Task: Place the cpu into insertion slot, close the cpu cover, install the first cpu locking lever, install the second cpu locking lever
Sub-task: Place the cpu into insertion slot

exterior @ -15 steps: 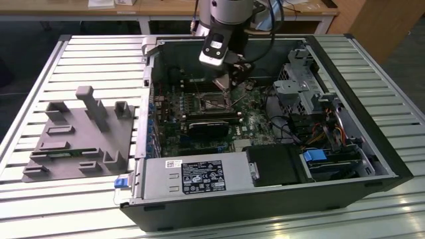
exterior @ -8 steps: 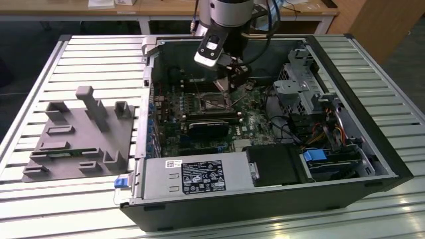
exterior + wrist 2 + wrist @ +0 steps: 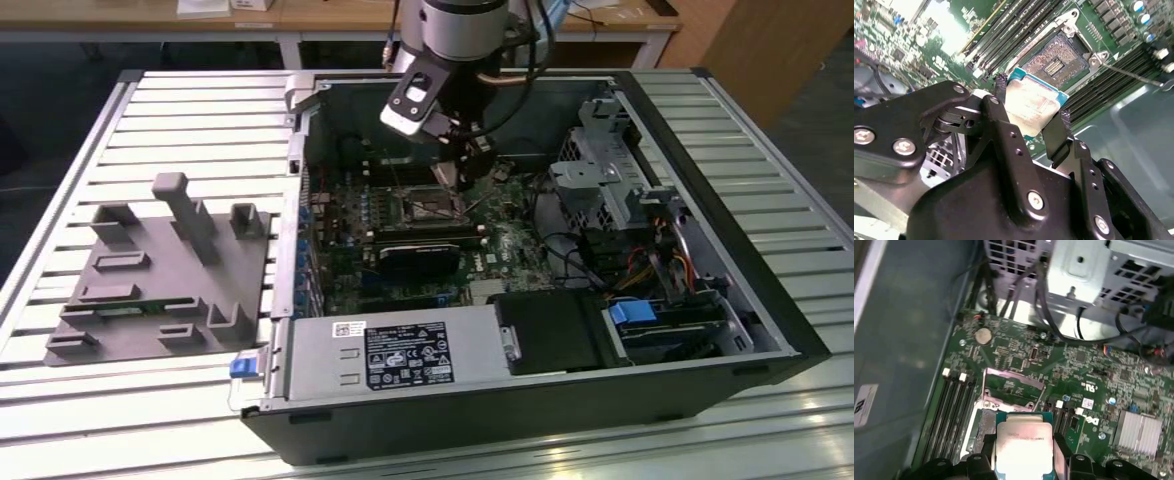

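In both wrist views my gripper (image 3: 1031,100) (image 3: 1024,445) is shut on the cpu (image 3: 1034,107) (image 3: 1023,447), a flat square chip with a dull silver top and a green edge, pinched at two opposite sides by the black fingers (image 3: 1004,130). The chip hangs in the air close above the board, just short of the insertion slot (image 3: 1056,60) (image 3: 985,422), a dark square socket with a metallic rim that lies uncovered. The cpu cover (image 3: 1014,384) stands tilted up at the socket's far side. A thin locking lever (image 3: 1131,74) sticks out beside the socket. In the exterior view the gripper (image 3: 461,172) hovers over the socket (image 3: 427,205) inside the open computer case.
Long black memory slots (image 3: 1019,30) flank the socket. A black block (image 3: 420,258) sits just in front of it, a silver power supply (image 3: 387,355) at the case front, and a drive cage (image 3: 614,170) with cables on the exterior view's right. A grey fixture (image 3: 160,270) lies outside the case.
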Robot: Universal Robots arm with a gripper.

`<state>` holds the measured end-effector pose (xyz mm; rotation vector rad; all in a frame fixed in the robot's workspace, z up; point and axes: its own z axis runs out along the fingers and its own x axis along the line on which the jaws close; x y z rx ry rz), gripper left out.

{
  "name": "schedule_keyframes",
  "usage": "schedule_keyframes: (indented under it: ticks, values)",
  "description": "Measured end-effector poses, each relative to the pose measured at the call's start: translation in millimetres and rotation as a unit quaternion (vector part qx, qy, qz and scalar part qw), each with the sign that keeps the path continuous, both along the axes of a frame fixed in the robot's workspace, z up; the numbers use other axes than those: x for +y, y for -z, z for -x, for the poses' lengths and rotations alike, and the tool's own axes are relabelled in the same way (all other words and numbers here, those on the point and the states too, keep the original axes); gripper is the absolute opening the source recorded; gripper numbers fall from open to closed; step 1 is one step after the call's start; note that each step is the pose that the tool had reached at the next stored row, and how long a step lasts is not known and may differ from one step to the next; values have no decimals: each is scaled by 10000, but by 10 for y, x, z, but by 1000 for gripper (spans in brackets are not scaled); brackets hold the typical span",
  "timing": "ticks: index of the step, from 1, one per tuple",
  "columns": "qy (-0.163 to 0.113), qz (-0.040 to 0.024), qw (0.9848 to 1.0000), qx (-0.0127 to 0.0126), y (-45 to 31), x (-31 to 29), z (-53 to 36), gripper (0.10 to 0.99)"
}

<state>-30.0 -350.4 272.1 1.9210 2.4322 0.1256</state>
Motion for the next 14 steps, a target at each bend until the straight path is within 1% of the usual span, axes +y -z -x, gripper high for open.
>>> schedule_keyframes:
  ticks: [2, 4, 8, 10, 14]
  values:
    - [180, 0, 9998, 0, 19, 0, 0, 537]
    - [363, 0, 9993, 0, 38, 0, 0, 537]
    - [679, 0, 9977, 0, 75, 0, 3, 537]
    - [731, 1, 9973, 0, 92, 0, 26, 537]
    - [758, 0, 9971, 0, 148, 1, 69, 537]
